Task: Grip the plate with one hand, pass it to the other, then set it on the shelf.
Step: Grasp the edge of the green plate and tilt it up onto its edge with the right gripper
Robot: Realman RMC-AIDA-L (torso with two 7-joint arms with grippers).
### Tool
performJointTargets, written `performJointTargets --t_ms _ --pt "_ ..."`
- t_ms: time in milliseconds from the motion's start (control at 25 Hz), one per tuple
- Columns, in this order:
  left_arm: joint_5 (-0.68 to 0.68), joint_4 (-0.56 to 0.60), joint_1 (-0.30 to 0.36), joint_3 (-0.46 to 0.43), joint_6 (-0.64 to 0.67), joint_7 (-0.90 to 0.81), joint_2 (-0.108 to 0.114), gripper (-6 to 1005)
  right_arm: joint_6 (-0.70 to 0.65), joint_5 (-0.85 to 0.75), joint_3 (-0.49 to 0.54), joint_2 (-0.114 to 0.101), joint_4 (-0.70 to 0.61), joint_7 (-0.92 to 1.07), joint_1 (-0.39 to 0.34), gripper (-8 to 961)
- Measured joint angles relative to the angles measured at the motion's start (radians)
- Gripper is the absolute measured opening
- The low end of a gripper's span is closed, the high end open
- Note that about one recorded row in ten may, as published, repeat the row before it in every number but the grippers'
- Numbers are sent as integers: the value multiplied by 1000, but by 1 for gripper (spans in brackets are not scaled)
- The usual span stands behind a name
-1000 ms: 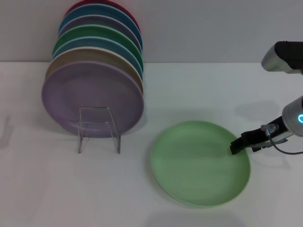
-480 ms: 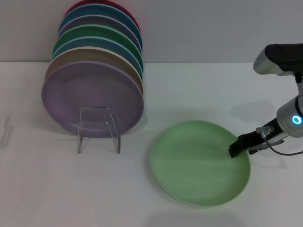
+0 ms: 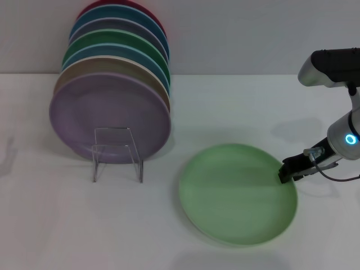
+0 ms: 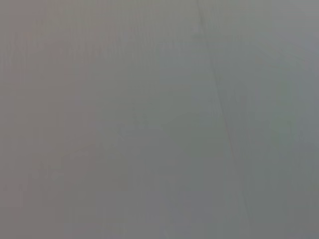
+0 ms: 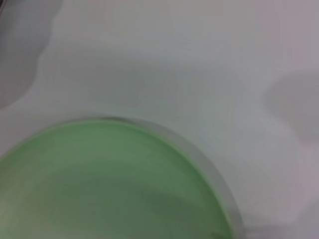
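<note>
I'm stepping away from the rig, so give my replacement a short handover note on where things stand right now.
Right end effector: at the right rim of the pale green plate; whether it grips is not clear.
Left end effector: not in view; its wrist camera shows only a blank grey surface.
The plate lies flat on the white table, right of the clear rack, which stands in front of a stack of upright plates.
Done: approach to the rim.
Left: lift, pass to the other arm, set it on the rack.

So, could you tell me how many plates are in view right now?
8: one pale green plate flat on the table by the right gripper, and seven stacked upright behind the clear rack, lavender plate in front. More may be hidden behind.
</note>
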Motion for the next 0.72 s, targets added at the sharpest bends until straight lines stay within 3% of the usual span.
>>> performJointTargets --t_ms 160,360,600,680,720 --pt "0 0 -2 0 0 0 1 808 -3 0 0 0 -15 -4 6 257" --pt "0 0 -2 0 0 0 2 808 -3 0 -1 1 -23 -9 10 256" --pt "0 -3 -1 5 0 0 3 808 -3 0 -2 1 -24 -8 13 320" --pt "0 -4 -1 8 0 0 3 808 -4 0 -2 2 -31 -8 16 420" --pt "0 -4 -1 8 0 0 3 808 -4 0 -2 2 -31 -8 16 420"
